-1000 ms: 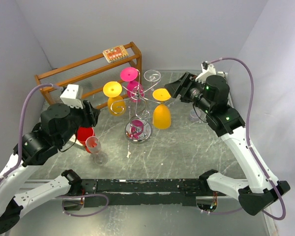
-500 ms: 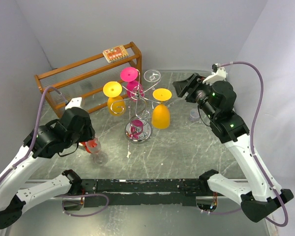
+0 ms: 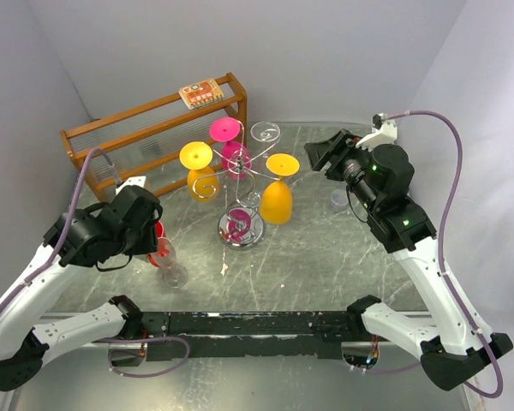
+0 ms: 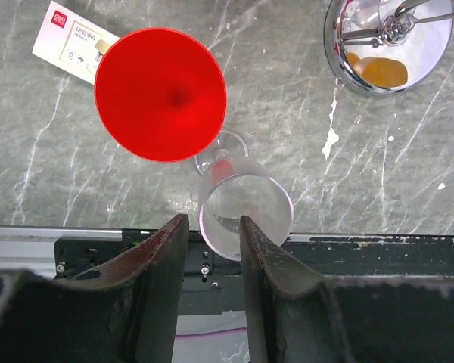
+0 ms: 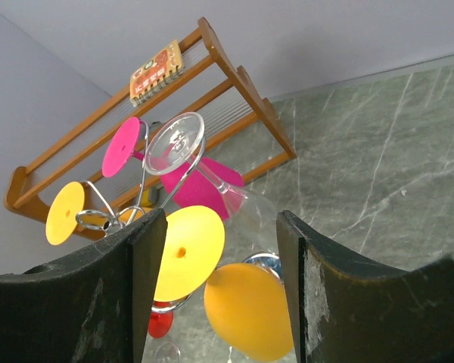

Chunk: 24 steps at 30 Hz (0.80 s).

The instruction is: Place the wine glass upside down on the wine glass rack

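Note:
The silver wire wine glass rack (image 3: 242, 190) stands mid-table on a round chrome base (image 4: 386, 45). Two yellow glasses, a pink one and a clear one (image 3: 265, 132) hang on it upside down. A red wine glass (image 4: 160, 94) and a clear flute stand upright at the near left. My left gripper (image 4: 214, 227) is open and empty, pointing down, with the flute's rim just past its fingertips. My right gripper (image 5: 221, 227) is open and empty, apart from the hanging yellow glass (image 5: 250, 310) and facing it.
A brown wooden shelf rack (image 3: 154, 128) stands at the back left with a small patterned notebook (image 3: 199, 92) on top. A white card (image 4: 72, 41) lies beside the red glass. A small clear cup (image 3: 338, 199) stands at the right.
My left arm has swung down and over the red glass and the flute. My right gripper has drawn back to the right, away from the hanging yellow glass.

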Tool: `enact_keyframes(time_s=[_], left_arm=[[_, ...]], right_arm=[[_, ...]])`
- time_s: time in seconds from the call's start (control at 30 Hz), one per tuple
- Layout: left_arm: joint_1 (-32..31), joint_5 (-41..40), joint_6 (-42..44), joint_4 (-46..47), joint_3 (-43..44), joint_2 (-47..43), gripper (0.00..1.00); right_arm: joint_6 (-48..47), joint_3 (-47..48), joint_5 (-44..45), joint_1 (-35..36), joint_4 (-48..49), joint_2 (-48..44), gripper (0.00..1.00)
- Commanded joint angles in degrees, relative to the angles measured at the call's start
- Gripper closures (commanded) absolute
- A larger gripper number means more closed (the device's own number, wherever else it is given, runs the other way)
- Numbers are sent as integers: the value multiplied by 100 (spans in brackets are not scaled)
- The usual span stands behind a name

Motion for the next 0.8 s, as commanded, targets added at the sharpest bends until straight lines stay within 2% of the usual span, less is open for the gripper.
enact_keyframes(time_s=[0.0,0.23,0.37,0.67,0.77], left_arm=[[-31,-1,15,-197,122,-41,57],[-31,0,-11,-146,-248,73,58],[-34,144,75,143,-536,118,62],[-30,306,209,400,-714,173,90],[-31,508,381,511,-698,130,93]], right_arm=[[-50,-51,112,-9,105,-86,41],[-31,-30,98,-11,94,-55,41],[-40,-17,116,-9,73,-53,41],[-7,-42,126,-9,43,-76,41],[-5,-49,147,-9,52,-91,41]])
